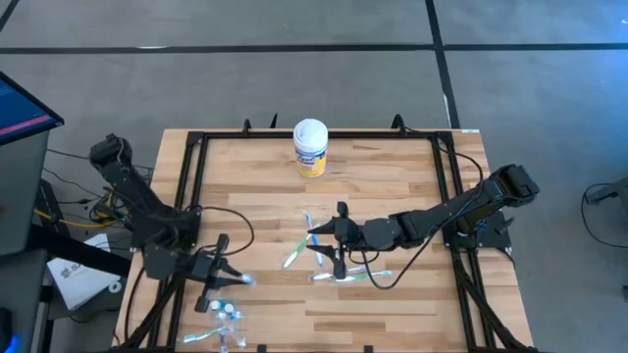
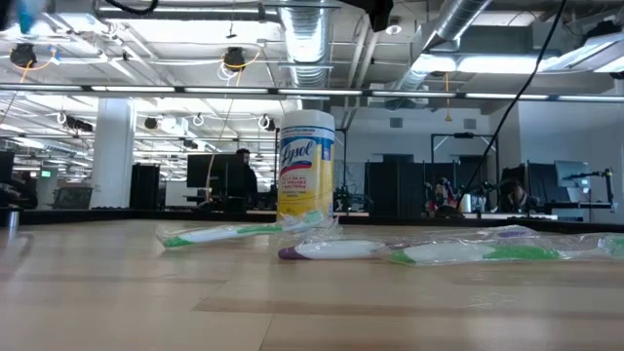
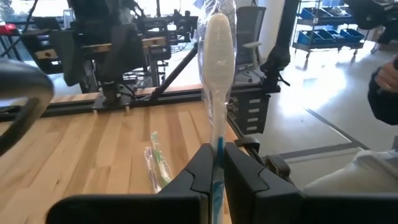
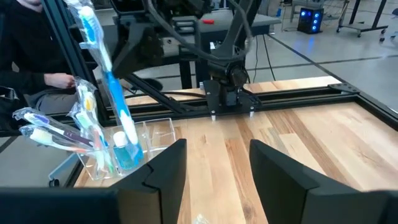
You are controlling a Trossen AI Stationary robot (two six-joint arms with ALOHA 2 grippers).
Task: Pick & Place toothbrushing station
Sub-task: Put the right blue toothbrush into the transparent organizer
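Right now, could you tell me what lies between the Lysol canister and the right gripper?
In the high view, only bare wooden table separates the Lysol canister from the right gripper; the wrapped toothbrushes cluster around the gripper itself.

Wrapped white toothbrush (image 3: pixel 217 68) upright in the left end effector (image 3: pixel 217 177) (fingers clamped), above wooden table (image 3: pixel 81 149).

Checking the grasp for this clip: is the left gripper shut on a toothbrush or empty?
Shut on a toothbrush: the left gripper has its fingers pressed against the wrapped blue-and-white toothbrush, which stands up between them.
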